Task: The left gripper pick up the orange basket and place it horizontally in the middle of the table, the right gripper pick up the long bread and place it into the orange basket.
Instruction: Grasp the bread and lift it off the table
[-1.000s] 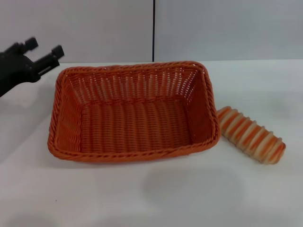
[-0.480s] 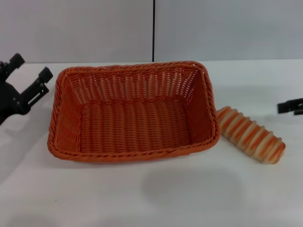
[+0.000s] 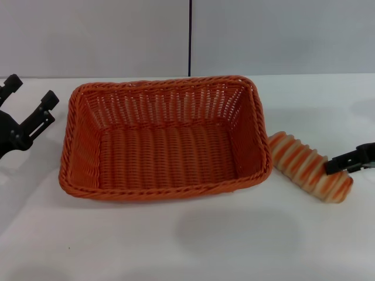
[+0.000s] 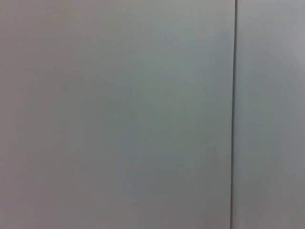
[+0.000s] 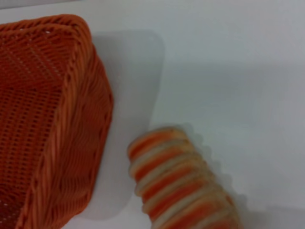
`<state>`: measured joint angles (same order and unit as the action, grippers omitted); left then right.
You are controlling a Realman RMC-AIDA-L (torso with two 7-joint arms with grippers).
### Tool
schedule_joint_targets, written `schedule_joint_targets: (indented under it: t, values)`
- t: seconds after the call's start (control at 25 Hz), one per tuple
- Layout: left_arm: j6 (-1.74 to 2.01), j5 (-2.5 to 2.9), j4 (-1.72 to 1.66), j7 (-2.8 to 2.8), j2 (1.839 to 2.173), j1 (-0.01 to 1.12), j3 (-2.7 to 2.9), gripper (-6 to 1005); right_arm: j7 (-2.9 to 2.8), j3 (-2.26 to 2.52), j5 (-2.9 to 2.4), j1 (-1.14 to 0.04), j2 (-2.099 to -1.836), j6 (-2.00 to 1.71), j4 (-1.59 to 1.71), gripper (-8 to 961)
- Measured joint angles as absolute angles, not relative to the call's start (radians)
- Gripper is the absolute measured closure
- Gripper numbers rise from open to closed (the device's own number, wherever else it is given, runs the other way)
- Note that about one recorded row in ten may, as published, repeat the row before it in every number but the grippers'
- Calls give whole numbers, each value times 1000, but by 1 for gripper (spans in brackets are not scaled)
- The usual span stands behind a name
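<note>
The orange basket [image 3: 167, 190] lies lengthwise across the middle of the white table [image 3: 187, 240], and nothing is inside it. In the right wrist view its corner [image 5: 43, 119] fills one side. The long bread [image 3: 304, 165], cream with orange stripes, rests on the table just right of the basket, angled away from it; the right wrist view shows the bread [image 5: 181, 188] close up. My left gripper [image 3: 32, 89] hangs open to the left of the basket, apart from the rim. My right gripper [image 3: 343, 163] reaches in from the right edge, its black tip over the bread's outer end.
A grey wall [image 3: 281, 35] with a dark vertical seam [image 3: 190, 35] stands behind the table. The left wrist view shows only that wall [image 4: 119, 114] and the seam [image 4: 233, 114]. White tabletop runs along the front of the basket.
My left gripper has drawn back leftward, away from the basket's left rim. My right gripper has come in from the right edge and dropped to the bread's outer end.
</note>
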<state>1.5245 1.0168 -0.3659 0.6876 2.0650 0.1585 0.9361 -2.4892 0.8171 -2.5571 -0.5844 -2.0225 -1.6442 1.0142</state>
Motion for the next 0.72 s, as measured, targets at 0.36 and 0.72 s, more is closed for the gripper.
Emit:
schedule_joint_targets:
  t: [0.36,0.72]
  values:
    - [1524,1012,-364,685,2065,166,936,186,-2450,819,-2558,-625,-2023,-1578,889,322]
    - [1519,1010,-363,684,2065,169,933,186,-2423,820,-2558,-640,-2018,-1572,867,323]
